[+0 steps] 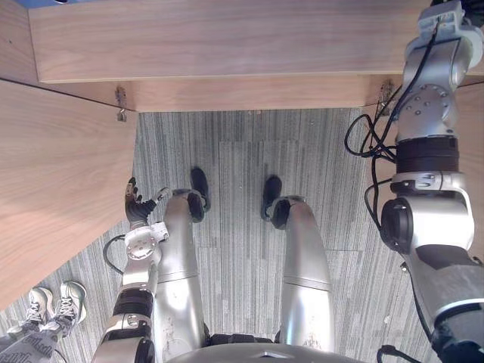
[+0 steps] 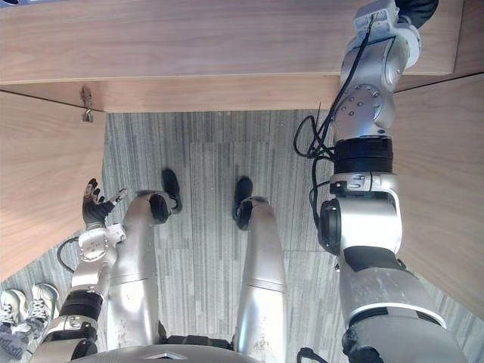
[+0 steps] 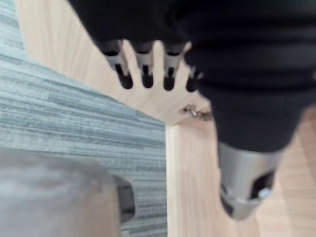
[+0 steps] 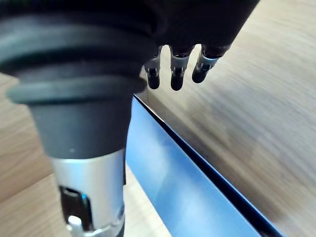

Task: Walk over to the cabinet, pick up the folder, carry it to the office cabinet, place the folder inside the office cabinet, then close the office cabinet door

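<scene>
The wooden office cabinet (image 1: 227, 45) stands open, its left door (image 1: 53, 197) swung out over the grey carpet (image 1: 242, 151); the blue folder (image 4: 187, 182) rests on the cabinet's wood — the right robot hand (image 4: 175, 69) is just above it, fingers straight; the left robot hand (image 1: 136, 206) hangs spread beside the door.

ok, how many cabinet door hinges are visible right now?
2. Left hinge where the open left door meets the cabinet; right hinge at the right door edge. Others may be hidden.
</scene>
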`<state>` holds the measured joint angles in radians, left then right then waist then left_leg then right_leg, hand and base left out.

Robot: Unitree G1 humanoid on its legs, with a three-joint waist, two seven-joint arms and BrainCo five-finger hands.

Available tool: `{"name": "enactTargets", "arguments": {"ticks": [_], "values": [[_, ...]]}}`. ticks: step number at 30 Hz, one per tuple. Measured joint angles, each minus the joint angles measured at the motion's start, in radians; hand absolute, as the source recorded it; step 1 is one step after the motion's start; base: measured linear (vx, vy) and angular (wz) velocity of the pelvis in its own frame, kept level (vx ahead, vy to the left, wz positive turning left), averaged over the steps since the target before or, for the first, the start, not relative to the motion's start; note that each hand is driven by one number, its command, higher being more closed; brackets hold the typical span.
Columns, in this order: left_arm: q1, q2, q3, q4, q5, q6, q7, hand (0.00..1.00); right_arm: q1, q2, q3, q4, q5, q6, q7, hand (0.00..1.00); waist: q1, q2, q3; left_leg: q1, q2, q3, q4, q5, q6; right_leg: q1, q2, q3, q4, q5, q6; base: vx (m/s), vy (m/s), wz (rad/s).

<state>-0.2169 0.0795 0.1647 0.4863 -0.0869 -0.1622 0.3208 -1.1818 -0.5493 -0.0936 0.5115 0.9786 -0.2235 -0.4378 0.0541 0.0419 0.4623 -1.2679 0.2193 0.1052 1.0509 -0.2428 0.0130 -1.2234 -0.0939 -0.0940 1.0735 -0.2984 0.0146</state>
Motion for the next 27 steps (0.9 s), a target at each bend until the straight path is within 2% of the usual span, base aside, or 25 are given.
{"name": "enactTargets", "arguments": {"ticks": [6,8,10,16,20,27], "values": [[-0.021,0.001,0.003,0.040,0.000,0.004,-0.002,0.00,0.051,-0.006,0.017,0.025,0.032,0.010,0.051,0.00,0.003,0.000,0.000,0.025,0.008,0.011,-0.038,0.014,0.002,0.023,0.012,0.003,-0.049,0.027,0.001,-0.03,-0.003,-0.06],[-0.067,0.014,0.000,0.080,0.000,0.037,-0.005,0.00,0.059,-0.002,0.037,0.025,0.047,0.011,0.061,0.00,-0.003,0.000,0.000,0.028,0.009,0.019,-0.054,0.022,0.008,0.023,0.014,0.005,-0.066,0.038,0.001,-0.03,-0.003,-0.08],[-0.080,0.021,-0.011,0.083,0.001,0.048,-0.010,0.00,0.068,0.001,0.041,0.028,0.047,0.013,0.065,0.00,-0.005,0.000,0.000,0.028,0.012,0.028,-0.062,0.028,0.008,0.020,0.014,0.007,-0.078,0.047,0.000,-0.04,0.009,-0.09],[-0.075,0.023,-0.012,0.075,-0.014,0.047,-0.030,0.00,0.071,-0.003,0.040,0.059,0.047,0.024,0.104,0.00,-0.005,0.000,0.000,0.028,0.015,0.030,-0.063,0.028,0.008,0.020,0.016,0.007,-0.085,0.052,0.001,-0.01,0.002,-0.01],[-0.072,0.040,-0.036,0.073,-0.021,0.047,-0.050,0.00,0.083,-0.059,0.092,0.063,0.033,0.059,0.159,0.00,-0.008,0.000,0.000,0.028,0.016,0.034,-0.077,0.035,0.010,0.022,0.017,0.007,-0.103,0.065,0.004,-0.01,0.003,-0.01],[-0.072,0.047,-0.071,0.073,-0.020,0.047,-0.075,0.00,0.083,-0.161,0.226,0.107,-0.099,0.120,0.263,0.00,-0.018,-0.001,0.000,0.052,0.018,0.042,-0.106,0.049,0.014,0.044,0.023,0.011,-0.140,0.086,0.006,-0.01,0.002,-0.02]]}}
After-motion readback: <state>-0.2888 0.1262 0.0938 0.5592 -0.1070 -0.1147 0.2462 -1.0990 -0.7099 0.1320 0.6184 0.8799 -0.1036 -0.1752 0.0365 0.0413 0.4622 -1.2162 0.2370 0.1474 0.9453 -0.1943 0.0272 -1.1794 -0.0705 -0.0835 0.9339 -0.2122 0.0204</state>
